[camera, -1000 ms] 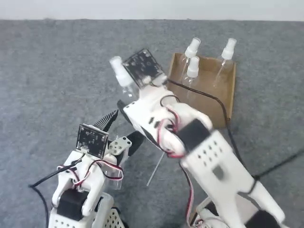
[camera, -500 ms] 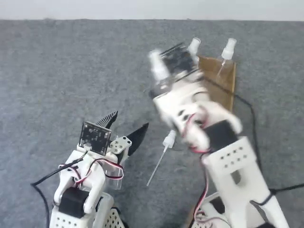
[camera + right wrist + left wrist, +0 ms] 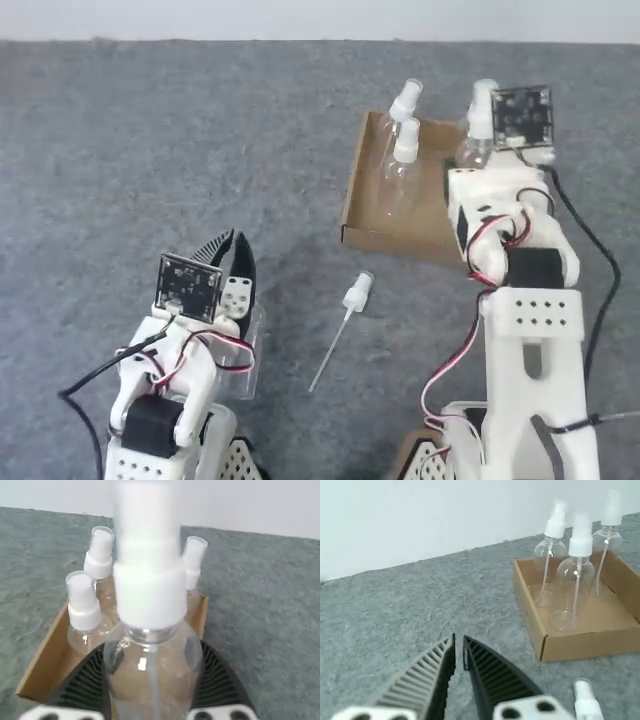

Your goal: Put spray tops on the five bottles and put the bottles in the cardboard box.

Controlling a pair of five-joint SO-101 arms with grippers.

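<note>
My right gripper (image 3: 150, 692) is shut on a clear bottle (image 3: 150, 650) with a white spray top, held upright over the right side of the cardboard box (image 3: 352, 195). In the high view the held bottle (image 3: 476, 148) sits just ahead of the right wrist. Three capped bottles (image 3: 82, 615) stand in the box behind it; two of them (image 3: 402, 160) are at its left. One loose spray top (image 3: 355, 294) with its long tube lies on the carpet in front of the box. My left gripper (image 3: 237, 258) is shut and empty, raised above the carpet at the front left, its fingertips (image 3: 451, 652) nearly touching.
Grey carpet covers the whole table. The box (image 3: 590, 647) stands at the back right, its front wall toward the arms. Open carpet stretches to the left and behind the left arm. The right arm's black cable hangs along its right side.
The right arm has swung rightward with the bottle, from left of the box to over its right side. The left gripper has gone from open to shut.
</note>
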